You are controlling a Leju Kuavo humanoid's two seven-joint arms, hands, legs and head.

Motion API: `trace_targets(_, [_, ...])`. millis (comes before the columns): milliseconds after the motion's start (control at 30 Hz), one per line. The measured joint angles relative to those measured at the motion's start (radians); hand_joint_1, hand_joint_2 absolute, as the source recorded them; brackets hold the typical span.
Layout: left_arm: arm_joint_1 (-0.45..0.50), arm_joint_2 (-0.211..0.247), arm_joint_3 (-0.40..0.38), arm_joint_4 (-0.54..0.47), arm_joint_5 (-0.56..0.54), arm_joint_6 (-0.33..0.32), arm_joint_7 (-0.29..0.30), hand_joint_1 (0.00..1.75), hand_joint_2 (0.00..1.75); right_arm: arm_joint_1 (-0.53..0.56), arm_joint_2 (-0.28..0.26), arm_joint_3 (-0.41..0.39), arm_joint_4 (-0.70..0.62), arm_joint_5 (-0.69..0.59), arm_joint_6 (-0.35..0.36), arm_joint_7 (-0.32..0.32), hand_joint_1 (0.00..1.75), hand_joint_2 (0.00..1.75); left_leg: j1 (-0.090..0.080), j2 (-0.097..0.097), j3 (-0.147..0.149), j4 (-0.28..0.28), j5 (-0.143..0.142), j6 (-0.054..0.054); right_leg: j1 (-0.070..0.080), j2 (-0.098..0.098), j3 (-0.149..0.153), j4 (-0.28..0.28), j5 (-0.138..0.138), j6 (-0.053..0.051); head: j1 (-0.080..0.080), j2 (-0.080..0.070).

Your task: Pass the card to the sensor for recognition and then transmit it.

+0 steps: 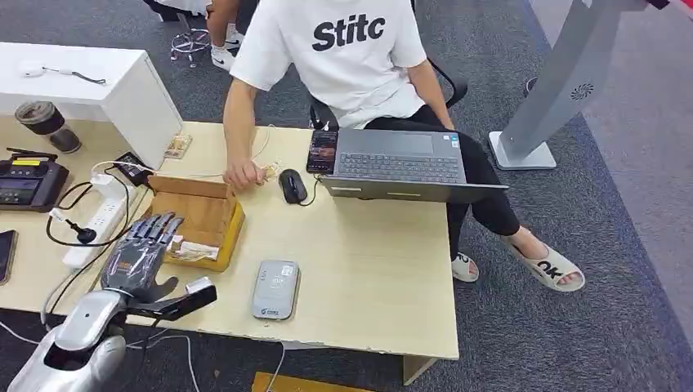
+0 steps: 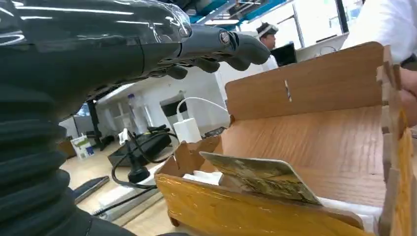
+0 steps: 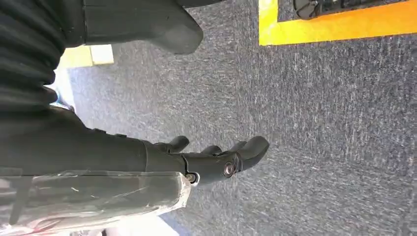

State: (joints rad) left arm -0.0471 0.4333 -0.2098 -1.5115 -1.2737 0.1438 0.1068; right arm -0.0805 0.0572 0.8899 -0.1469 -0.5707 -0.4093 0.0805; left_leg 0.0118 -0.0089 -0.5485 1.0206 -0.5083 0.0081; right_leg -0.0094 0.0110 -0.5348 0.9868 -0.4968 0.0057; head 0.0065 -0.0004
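Wooden box (image 1: 200, 214) edge under left hand (image 1: 140, 251)

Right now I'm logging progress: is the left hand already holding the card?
No. The left hand hovers with fingers spread, while the card leans inside the wooden box.

My left hand (image 2: 147, 44) hovers empty, fingers apart, above the wooden box (image 2: 305, 147); a card (image 2: 260, 177) leans inside.

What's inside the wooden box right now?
In the wooden box a card leans at the near wall, with white items beside it. The left hand hovers over the box, holding nothing. The near wall covers the card's lower edge.
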Motion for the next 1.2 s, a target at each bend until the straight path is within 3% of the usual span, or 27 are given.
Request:
trace_targets(100, [-0.009,-0.017,0.000,0.034,-0.010,0.016,-0.001,0.10,1.75,-0.001,0.000,0.007,0.000,0.001,0.000,0.000,0.00,1.75,0.000,0.000,0.000,0.000,0.000,0.000,0.000,0.000,0.000,0.000,0.000,0.000,0.000,0.000])
trace_targets(167, [-0.012,-0.026,0.000,0.051,-0.012,0.023,-0.003,0.26,1.75,-0.001,0.000,0.010,0.000,0.001,0.000,0.000,0.00,1.75,0.000,0.000,0.000,0.000,0.000,0.000,0.000,0.000,0.000,0.000,0.000,0.000,0.000,0.000])
trace_targets(333, [-0.021,-0.043,0.000,0.089,-0.012,0.040,-0.008,0.30,1.75,-0.002,0.000,0.018,0.000,0.002,0.000,0.000,0.00,1.75,0.000,0.000,0.000,0.000,0.000,0.000,0.000,0.000,0.000,0.000,0.000,0.000,0.000,0.000])
trace_targets(467, [-0.021,-0.053,0.000,0.108,-0.008,0.054,-0.016,0.54,1.75,-0.002,0.000,0.026,0.000,0.003,0.000,0.000,0.00,1.75,0.000,0.000,0.000,0.000,0.000,0.000,0.000,0.000,0.000,0.000,0.000,0.000,0.000,0.000])
trace_targets(733, [-0.021,-0.061,0.003,0.131,0.006,0.066,-0.037,0.63,1.75,-0.002,0.000,0.032,0.000,0.004,0.000,0.000,0.00,1.75,0.000,0.000,0.000,0.000,0.000,0.000,0.000,0.000,0.000,0.000,0.000,0.000,0.000,0.000])
trace_targets(867, [-0.020,-0.066,0.004,0.134,0.006,0.069,-0.043,0.93,1.75,-0.002,0.000,0.032,0.000,0.004,0.003,-0.002,0.00,1.75,0.000,0.000,0.000,0.000,0.000,0.000,0.000,0.000,0.000,0.000,0.000,0.000,0.000,0.000])
trace_targets(900, [-0.021,-0.066,0.004,0.135,0.006,0.071,-0.045,1.19,1.75,-0.002,0.000,0.032,0.000,0.004,0.004,-0.002,0.00,1.75,0.000,0.000,0.000,0.000,0.000,0.000,0.000,0.000,0.000,0.000,0.000,0.000,0.000,0.000])
trace_targets(967, [-0.021,-0.068,0.005,0.136,0.006,0.075,-0.047,1.41,1.75,-0.002,0.000,0.032,0.000,0.004,0.005,-0.002,0.00,1.75,0.000,0.000,0.000,0.000,0.000,0.000,0.000,0.000,0.000,0.000,0.000,0.000,0.000,0.000])
trace_targets(1200, [-0.030,-0.075,0.011,0.136,0.004,0.092,-0.056,1.50,1.75,-0.003,0.000,0.034,0.000,0.003,0.008,0.000,0.00,1.75,0.000,0.000,0.000,0.000,0.000,0.000,0.000,0.000,0.000,0.000,0.000,0.000,0.000,0.000])
